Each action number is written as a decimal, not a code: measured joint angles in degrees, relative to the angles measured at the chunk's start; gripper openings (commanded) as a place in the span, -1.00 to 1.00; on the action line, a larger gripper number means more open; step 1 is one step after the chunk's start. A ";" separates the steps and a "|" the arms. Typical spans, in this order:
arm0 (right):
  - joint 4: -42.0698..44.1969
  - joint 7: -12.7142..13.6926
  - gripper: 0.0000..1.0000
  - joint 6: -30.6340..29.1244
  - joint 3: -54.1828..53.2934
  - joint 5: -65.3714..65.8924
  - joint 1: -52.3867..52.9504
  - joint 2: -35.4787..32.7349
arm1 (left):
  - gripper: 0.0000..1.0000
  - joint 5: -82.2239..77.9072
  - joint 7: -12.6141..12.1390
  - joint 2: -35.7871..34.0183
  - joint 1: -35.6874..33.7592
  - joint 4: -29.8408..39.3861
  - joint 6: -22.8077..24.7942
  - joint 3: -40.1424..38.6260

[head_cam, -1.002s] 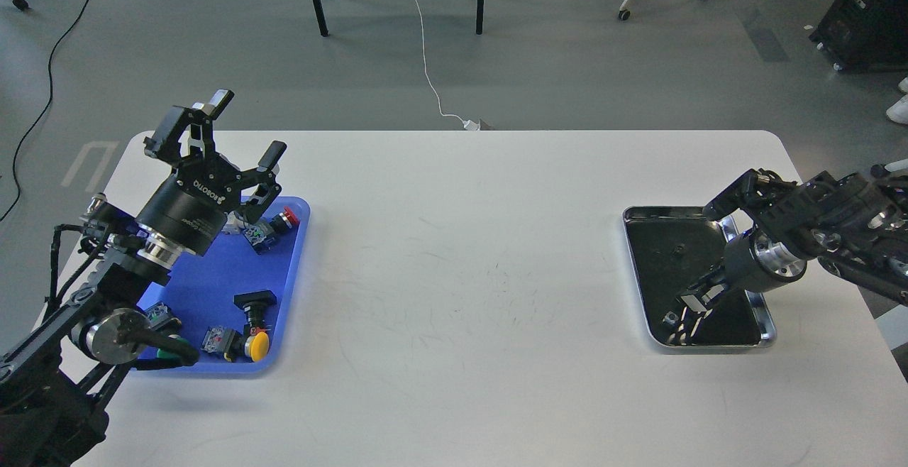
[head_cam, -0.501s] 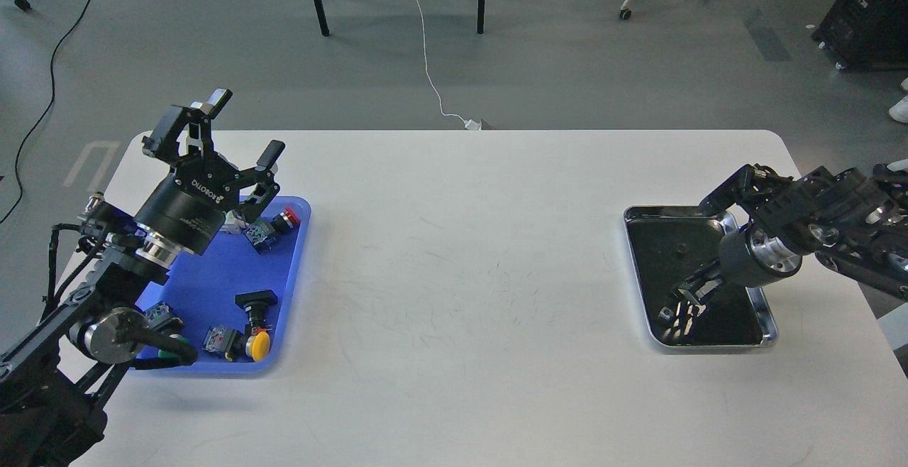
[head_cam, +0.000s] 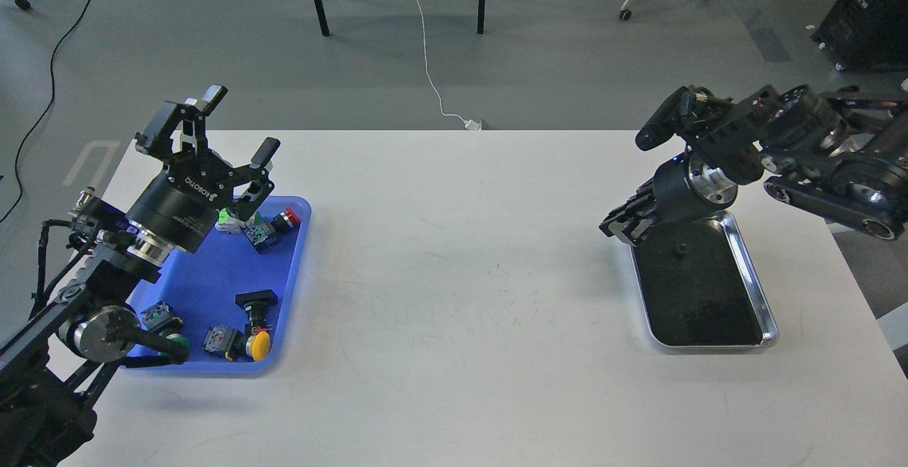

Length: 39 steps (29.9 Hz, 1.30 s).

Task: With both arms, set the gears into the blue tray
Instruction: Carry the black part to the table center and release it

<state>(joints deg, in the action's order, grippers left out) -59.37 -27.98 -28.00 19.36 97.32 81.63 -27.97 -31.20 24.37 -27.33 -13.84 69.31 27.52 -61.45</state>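
Observation:
One small black gear (head_cam: 679,248) lies on the black lining of the silver tray (head_cam: 753,274) at the right. My right gripper (head_cam: 623,228) hangs above that tray's far-left corner, lifted off it and pointing left and down. Its dark fingers sit close together, and I cannot see anything between them. The blue tray (head_cam: 213,275) sits at the left of the table. My left gripper (head_cam: 241,123) is raised over its far end, open and empty, with its fingers pointing up and away.
Several coloured push-button switches lie in the blue tray, among them a red one (head_cam: 286,218) and a yellow one (head_cam: 259,344). The white table (head_cam: 461,275) stretches between the two trays. Chair legs and cables are on the floor beyond the table.
My right gripper has risen out of the near-left corner of the silver tray and swung up and left to its far-left corner. The left gripper has drifted slightly up and left, still open.

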 measured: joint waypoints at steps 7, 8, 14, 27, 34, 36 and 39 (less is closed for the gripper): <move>6.53 0.00 -0.68 0.00 0.35 -4.71 0.76 13.73 | 0.96 0.00 0.06 -0.86 0.96 1.03 -0.01 -0.12; 7.44 -0.01 -0.68 0.00 0.47 -5.26 0.76 15.79 | 0.96 0.00 0.07 -1.07 1.14 1.11 -0.01 -0.15; 10.09 -0.02 -0.68 0.00 2.88 -6.05 0.58 24.65 | 0.96 0.00 0.34 -2.26 1.69 1.18 -0.01 -0.38; 13.13 -0.01 -0.67 0.01 5.12 -6.09 -2.82 27.97 | 0.96 0.00 0.76 -2.63 2.07 1.22 -0.01 -0.50; 13.33 -0.01 -0.64 0.01 5.25 -6.16 -4.52 27.98 | 0.96 0.00 0.77 -2.65 3.02 1.25 0.14 -1.08; 13.33 -0.01 -0.61 0.01 5.25 -6.17 -4.80 27.98 | 0.96 0.00 0.78 -2.74 3.26 1.25 0.36 -1.16; 13.39 -0.01 -0.50 0.01 5.25 -6.17 -4.96 27.98 | 0.96 0.00 0.79 -2.86 3.67 1.25 0.47 -1.20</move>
<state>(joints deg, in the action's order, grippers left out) -45.98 -28.00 -28.00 24.61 91.15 76.67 0.01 -31.20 25.16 -30.19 -10.17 70.56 27.99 -62.65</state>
